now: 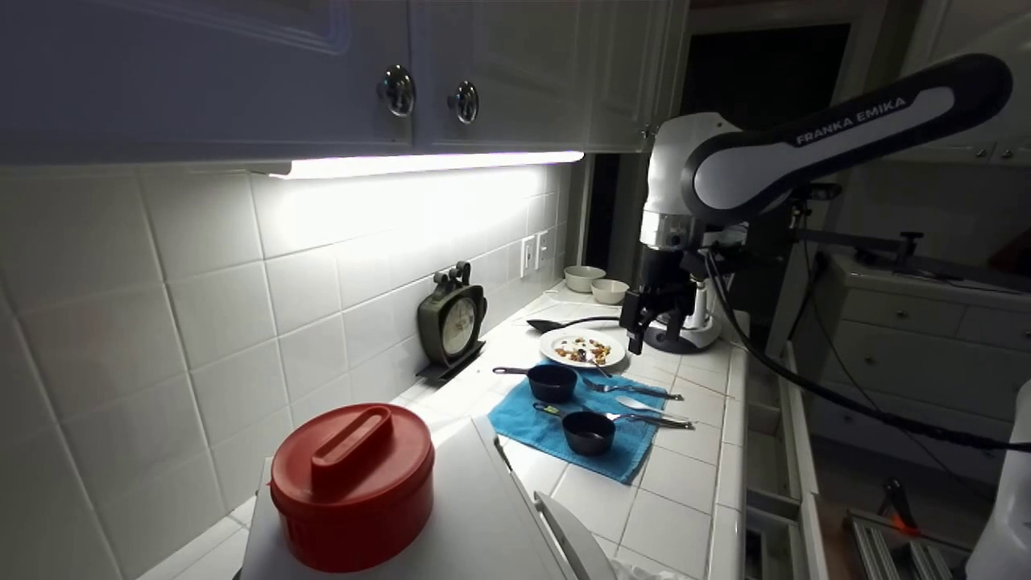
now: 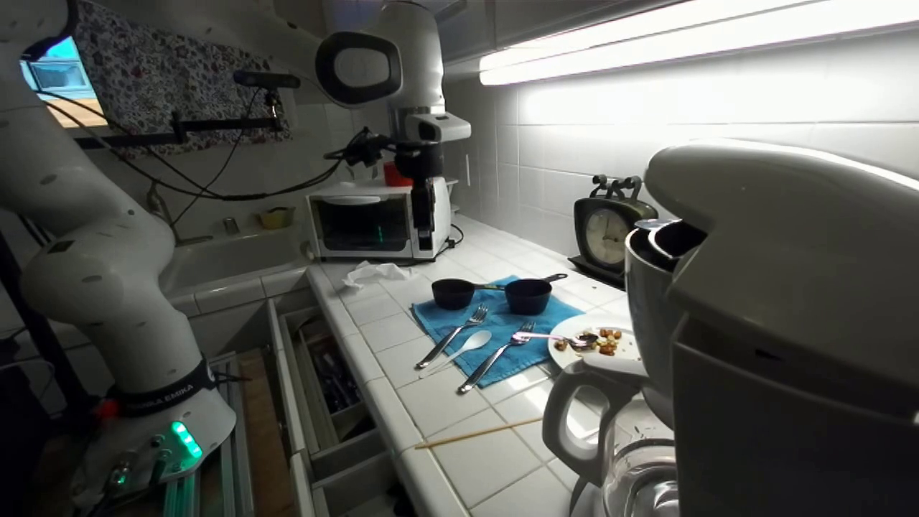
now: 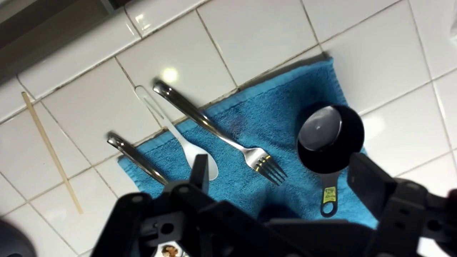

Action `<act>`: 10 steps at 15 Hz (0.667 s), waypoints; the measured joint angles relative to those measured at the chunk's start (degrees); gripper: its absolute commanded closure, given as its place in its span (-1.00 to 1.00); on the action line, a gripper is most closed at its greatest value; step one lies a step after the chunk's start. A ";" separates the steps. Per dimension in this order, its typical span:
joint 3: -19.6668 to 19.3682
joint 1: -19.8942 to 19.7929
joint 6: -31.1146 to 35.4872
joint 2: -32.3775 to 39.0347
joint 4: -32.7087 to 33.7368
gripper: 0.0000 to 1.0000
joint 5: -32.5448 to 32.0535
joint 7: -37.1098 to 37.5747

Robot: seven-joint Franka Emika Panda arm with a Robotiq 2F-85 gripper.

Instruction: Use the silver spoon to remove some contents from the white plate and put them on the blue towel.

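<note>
The white plate (image 1: 549, 346) holds a small heap of brownish and dark contents (image 2: 610, 342). The silver spoon (image 2: 583, 342) rests with its bowl among those bits, and its pinkish handle reaches out over the blue towel (image 2: 533, 359). Only a sliver of the contents (image 3: 169, 250) shows at the bottom of the wrist view, behind the gripper parts. My gripper (image 3: 280, 166) hangs above the towel, its fingers wide apart with nothing between them. In an exterior view the gripper (image 2: 425, 233) points straight down, well above the counter.
On the towel stand two black measuring cups (image 1: 553, 383), with a white spoon (image 3: 201, 160) and two forks (image 3: 221, 135) partly on it. A chopstick (image 2: 477, 434) lies near the counter edge. A scale (image 2: 607, 230), coffee maker (image 2: 790, 287) and toaster oven (image 2: 366, 228) stand around. Drawers below are pulled out.
</note>
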 measured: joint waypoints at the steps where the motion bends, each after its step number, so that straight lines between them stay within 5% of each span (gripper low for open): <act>1: -0.29 -0.38 2.43 0.46 -0.84 -1.00 -0.25 0.00; 5: -1.55 -0.83 11.37 1.56 -4.50 -1.00 -0.29 -1.07; 10: -1.66 -0.79 11.81 1.77 -4.74 -1.00 -0.28 -1.19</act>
